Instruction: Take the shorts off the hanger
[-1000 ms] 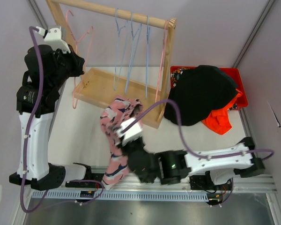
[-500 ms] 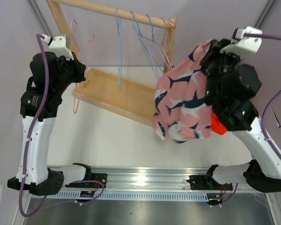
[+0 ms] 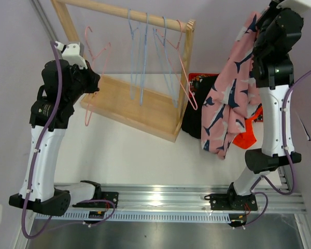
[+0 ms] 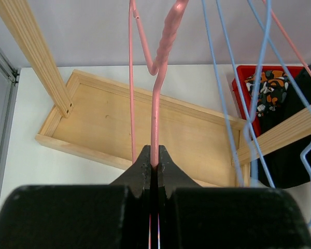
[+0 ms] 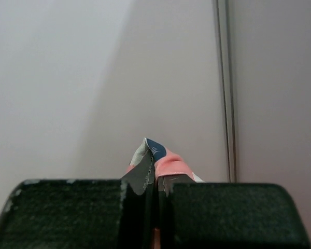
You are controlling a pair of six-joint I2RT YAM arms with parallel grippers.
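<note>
Dangling pink shark-print fabric shorts (image 3: 225, 111): held aloft beside the red plastic bin (image 3: 194, 78).
Right gripper (image 5: 156, 174): raised high, pinching the shorts' edge.
Left gripper (image 4: 154, 165): clamped on thin pink wire hanger (image 4: 155, 104).

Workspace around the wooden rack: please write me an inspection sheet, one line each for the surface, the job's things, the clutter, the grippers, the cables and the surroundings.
Surface: white table carrying a wooden rack.
Job's things: pink shorts hang from the right gripper; pink hanger is bare.
Clutter: red bin with a black garment and an orange garment; blue hangers on the rack.
Grippers: left gripper shut on the pink hanger; right gripper shut on the pink shorts, raised high.
Cables: purple cables run along both arms, no snag seen.
Surroundings: pale walls; metal rail at the near edge.
</note>
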